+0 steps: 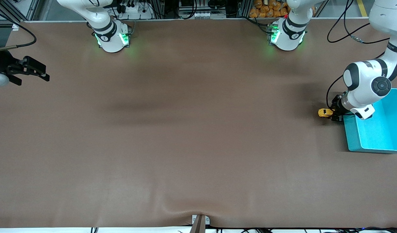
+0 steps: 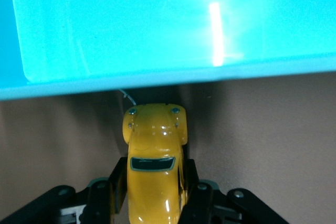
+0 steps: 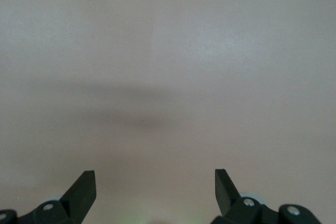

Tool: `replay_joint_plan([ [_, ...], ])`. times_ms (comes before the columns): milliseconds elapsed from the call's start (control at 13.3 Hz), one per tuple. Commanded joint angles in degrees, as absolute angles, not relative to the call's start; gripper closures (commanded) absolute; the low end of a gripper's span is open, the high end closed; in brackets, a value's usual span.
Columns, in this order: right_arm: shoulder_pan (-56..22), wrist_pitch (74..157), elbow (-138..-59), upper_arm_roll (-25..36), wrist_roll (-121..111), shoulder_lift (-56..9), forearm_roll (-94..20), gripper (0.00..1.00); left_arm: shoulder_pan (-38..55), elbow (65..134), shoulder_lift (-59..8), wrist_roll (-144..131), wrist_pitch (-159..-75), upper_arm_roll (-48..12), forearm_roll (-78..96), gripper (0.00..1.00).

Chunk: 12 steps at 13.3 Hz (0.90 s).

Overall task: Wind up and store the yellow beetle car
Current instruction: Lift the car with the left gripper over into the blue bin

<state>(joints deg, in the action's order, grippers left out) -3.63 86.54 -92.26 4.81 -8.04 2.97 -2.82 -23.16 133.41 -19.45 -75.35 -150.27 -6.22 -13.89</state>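
The left gripper (image 2: 155,192) is clenched on the yellow beetle car's (image 2: 155,169) flanks, low beside the blue bin (image 1: 379,136). It is probably light, hard and glossy, so a side pinch suits it. The right gripper (image 1: 30,72) waits with jaws apart.

Yellow beetle car (image 2: 156,174) rear cut off; teal bin (image 1: 379,129) partly under left arm.
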Motion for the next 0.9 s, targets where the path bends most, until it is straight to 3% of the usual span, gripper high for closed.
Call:
replay_joint_plan([
  [0,-4.6,87.1,-93.7,5.2,-7.0,4.3,-2.1,0.0,-22.2,133.5,-14.4,-76.2,-148.4,-7.2,-15.6,0.85],
  [225,-4.4,86.8,-93.4,5.2,-7.4,3.7,-2.1,0.0,-17.3,130.8,-8.4,-75.7,-138.8,-7.5,-15.6,0.85],
  [524,-4.7,86.9,-93.4,5.1,-7.5,3.6,-2.2,0.0,-15.1,120.7,-6.7,-60.8,-121.3,-7.8,-15.5,0.87],
  [824,-4.8,86.6,-93.3,4.8,-7.5,3.6,-2.2,0.0,-21.8,118.8,-4.7,-29.5,-120.1,-7.6,-15.5,0.91],
])
